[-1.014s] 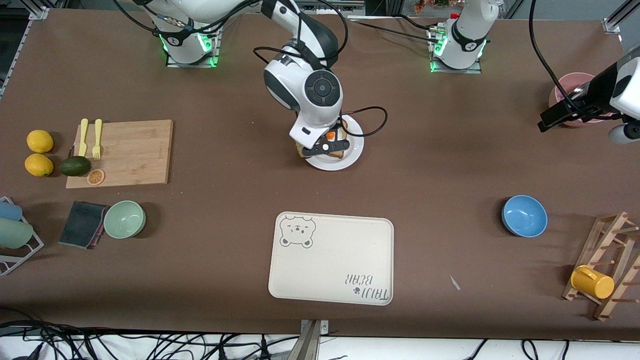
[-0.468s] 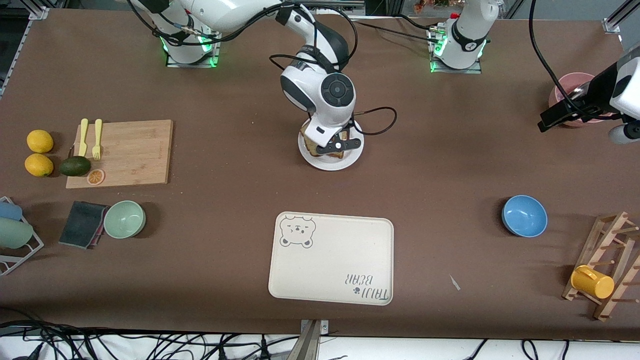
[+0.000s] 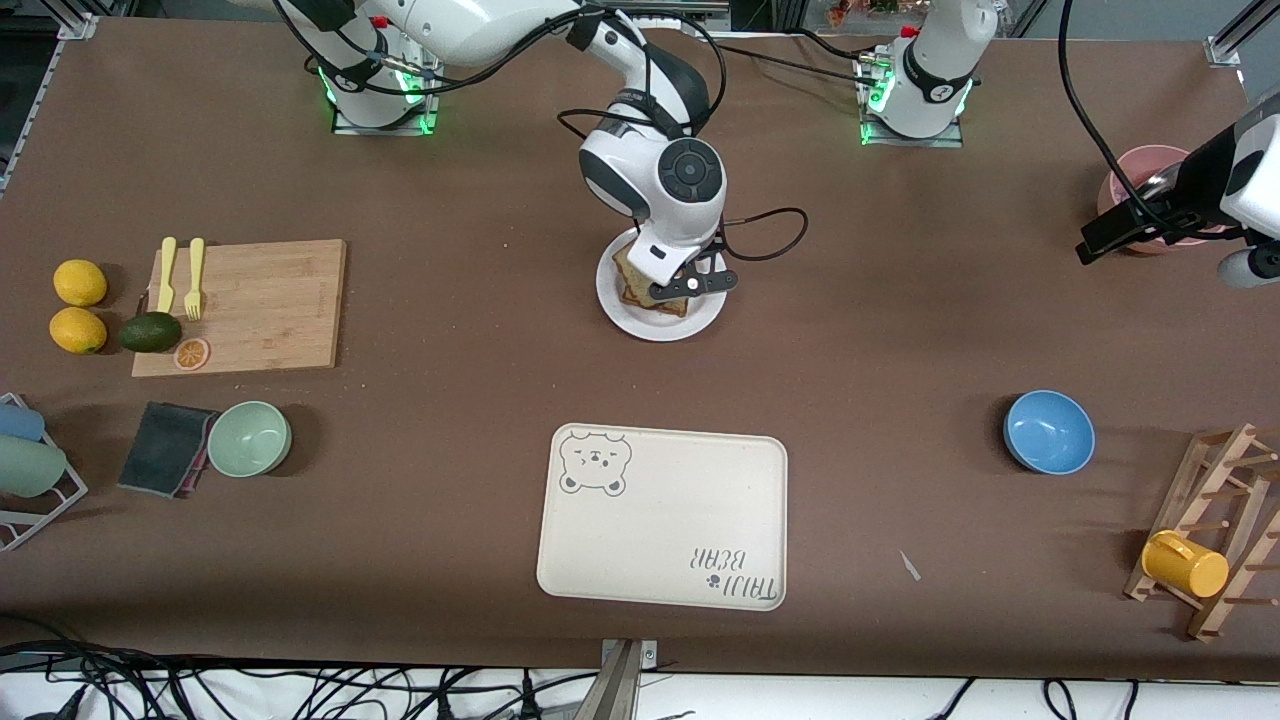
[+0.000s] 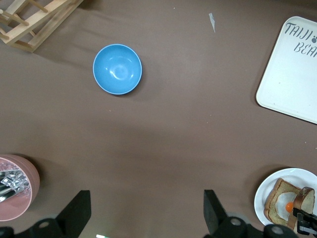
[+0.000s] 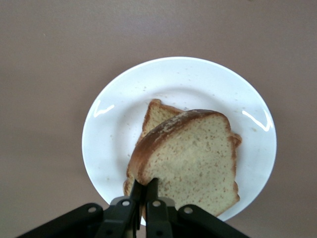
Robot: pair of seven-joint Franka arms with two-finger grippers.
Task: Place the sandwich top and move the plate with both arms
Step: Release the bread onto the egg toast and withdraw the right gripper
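The sandwich top (image 5: 193,158) hangs pinched by its crust edge in the right gripper (image 5: 146,191), tilted over the egg slice (image 4: 285,203) on the plate (image 3: 620,315) mid-worktop. It is not yet laid flat or let go, so the placing looks unfinished. The left gripper (image 4: 143,215) waits wide and empty over the worktop's left-arm end, well apart from the plate. Moving the plate with both arms remains.

Right hand (image 5: 146,198) over the plate (image 3: 620,312), pinching the top slice (image 5: 190,158) by its edge, above the egg slice (image 4: 283,202) on the plate. Tray (image 3: 662,517) nearer the camera than that hand. Left hand (image 4: 146,210) over the bench (image 3: 900,300) at its own arm's end, bowl (image 4: 117,69) near it.
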